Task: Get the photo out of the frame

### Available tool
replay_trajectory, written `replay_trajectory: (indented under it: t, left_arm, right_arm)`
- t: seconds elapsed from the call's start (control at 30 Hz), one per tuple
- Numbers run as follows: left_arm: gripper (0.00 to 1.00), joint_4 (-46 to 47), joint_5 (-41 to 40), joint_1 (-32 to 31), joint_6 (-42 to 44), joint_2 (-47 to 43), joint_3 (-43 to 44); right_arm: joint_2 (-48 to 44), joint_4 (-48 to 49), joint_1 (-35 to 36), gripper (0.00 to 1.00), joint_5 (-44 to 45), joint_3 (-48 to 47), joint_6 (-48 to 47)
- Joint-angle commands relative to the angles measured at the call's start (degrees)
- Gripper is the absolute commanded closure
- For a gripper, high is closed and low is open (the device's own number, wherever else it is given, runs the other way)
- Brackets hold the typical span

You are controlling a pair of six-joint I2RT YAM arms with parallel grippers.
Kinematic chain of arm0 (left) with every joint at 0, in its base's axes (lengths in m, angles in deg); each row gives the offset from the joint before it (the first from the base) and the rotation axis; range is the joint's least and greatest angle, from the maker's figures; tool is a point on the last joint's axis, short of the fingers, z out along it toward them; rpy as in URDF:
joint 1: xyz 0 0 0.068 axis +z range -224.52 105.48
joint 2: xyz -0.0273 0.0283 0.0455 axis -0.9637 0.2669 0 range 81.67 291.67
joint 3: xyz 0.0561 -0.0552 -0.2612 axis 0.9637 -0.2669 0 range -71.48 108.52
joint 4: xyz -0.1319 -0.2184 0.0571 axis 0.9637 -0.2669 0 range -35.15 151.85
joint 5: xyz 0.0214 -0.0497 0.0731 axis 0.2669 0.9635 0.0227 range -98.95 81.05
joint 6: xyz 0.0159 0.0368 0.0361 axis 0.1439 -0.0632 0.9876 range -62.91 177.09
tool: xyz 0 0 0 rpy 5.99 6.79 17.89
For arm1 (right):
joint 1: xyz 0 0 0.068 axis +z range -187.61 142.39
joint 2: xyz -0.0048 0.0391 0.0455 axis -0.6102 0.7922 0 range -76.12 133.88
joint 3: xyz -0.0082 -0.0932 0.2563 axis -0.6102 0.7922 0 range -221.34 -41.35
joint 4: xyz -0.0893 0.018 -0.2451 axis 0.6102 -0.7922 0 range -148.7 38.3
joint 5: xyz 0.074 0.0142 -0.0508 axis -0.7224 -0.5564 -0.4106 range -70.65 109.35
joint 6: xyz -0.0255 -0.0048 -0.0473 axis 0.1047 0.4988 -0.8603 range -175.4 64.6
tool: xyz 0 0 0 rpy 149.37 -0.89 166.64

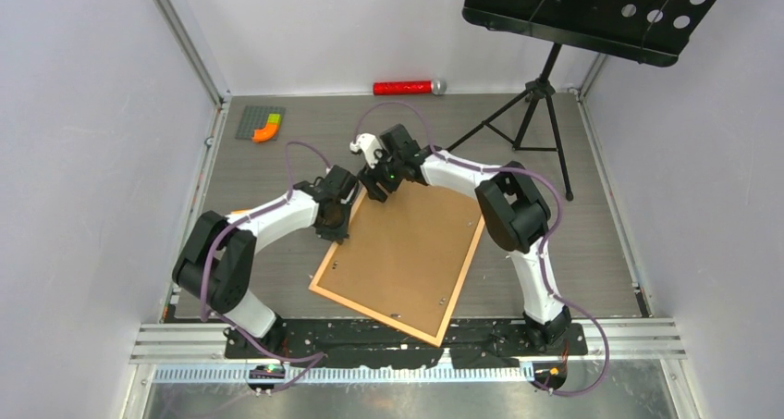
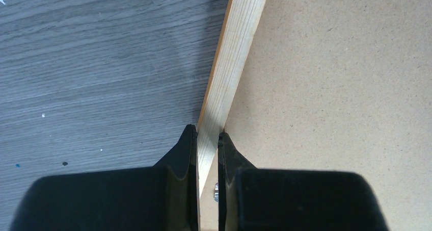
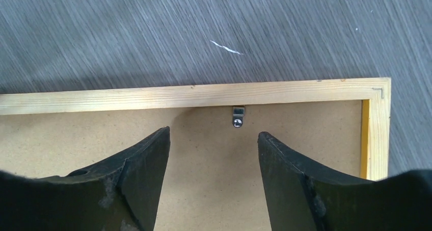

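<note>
Frame (image 1: pixel 399 264) is face-down, so my left gripper (image 2: pixel 208 139) pinches its side rail while my right gripper (image 3: pixel 214 139) hangs spread just short of the little metal tab (image 3: pixel 238 116), dead ahead.

Pale bare-wood frame (image 2: pixel 229 73), matt fibreboard backing (image 2: pixel 336 88), grey wood-grain table (image 2: pixel 102 62).

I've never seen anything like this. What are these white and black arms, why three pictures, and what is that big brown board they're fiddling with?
They are two robot arms bolted to a table. One picture looks down from above; the other two come from cameras on each wrist. The board is the back of a frame lying face down, so the photo is hidden. The left gripper pinches the frame's wooden edge. The right gripper hovers open over the backing near a small metal clip, holding nothing.
</note>
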Motion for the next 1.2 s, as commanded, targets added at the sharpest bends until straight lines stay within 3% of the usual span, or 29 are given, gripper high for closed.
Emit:
replay_trajectory:
  t: [0.0, 0.2, 0.53, 0.83, 1.0, 1.17]
  left_arm:
    - [1.0, 0.7, 7.7, -0.6, -2.4, 3.5, -3.2]
    - [1.0, 6.1, 16.2, -2.5, 0.0, 0.7, -8.6]
    - [1.0, 3.7, 19.6, -6.6, 0.1, -2.4, -11.8]
    - [1.0, 1.3, 17.2, -6.7, -2.4, -3.5, -13.4]
    - [1.0, -1.5, 13.3, -6.7, -2.5, -1.7, -12.4]
    - [1.0, -2.7, 11.9, -6.8, -2.6, -1.7, -10.8]
  right_arm:
    - [0.7, -5.0, 0.7, 0.3, 4.2, -5.1, -2.7]
    - [-1.9, -4.0, 0.8, 0.31, 2.1, -1.0, -2.6]
    - [-6.7, 3.6, 1.2, 0.31, 0.6, 7.3, 1.3]
    - [-4.1, 3.6, 1.2, 0.31, 2.0, 5.9, 1.2]
    - [-4.5, 3.5, 1.2, 0.37, 2.7, 5.4, -0.5]
    - [-8.9, 1.8, 1.2, 0.37, 12.2, 6.9, -8.4]
